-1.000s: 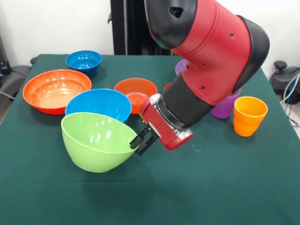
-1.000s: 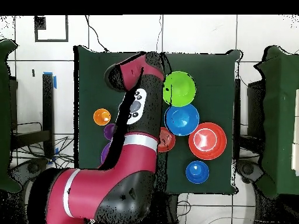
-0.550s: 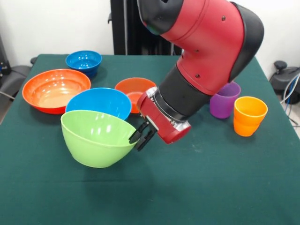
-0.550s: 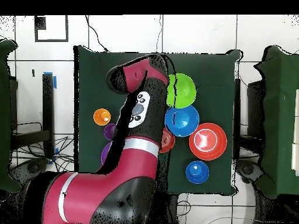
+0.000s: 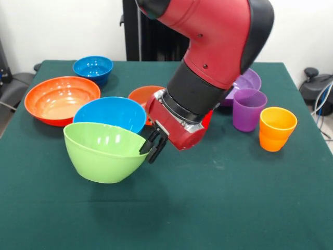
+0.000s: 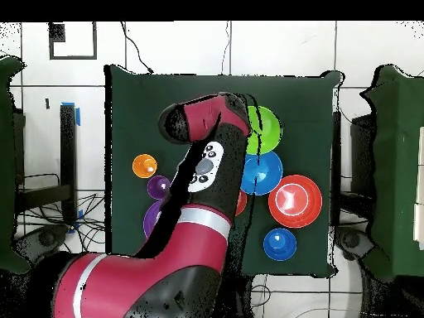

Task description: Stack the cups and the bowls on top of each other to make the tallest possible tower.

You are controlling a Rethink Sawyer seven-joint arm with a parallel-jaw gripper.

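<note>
Shifted toward the light blue bowl point(image 5: 110, 113), the gripper point(image 5: 151, 148) pinches the green bowl point(image 5: 101, 151) by its rim, airborne; nothing stacked yet.

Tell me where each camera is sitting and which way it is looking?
Front view: sits across the table from the robot, looking over the table at the lime green bowl; the red and black arm comes down from above, its gripper shut on the bowl's rim.
Overhead view: sits above the table, looking straight down; the arm stretches up from the picture's bottom and hides part of the lime green bowl.
Both show the light blue bowl and the orange cup.
</note>
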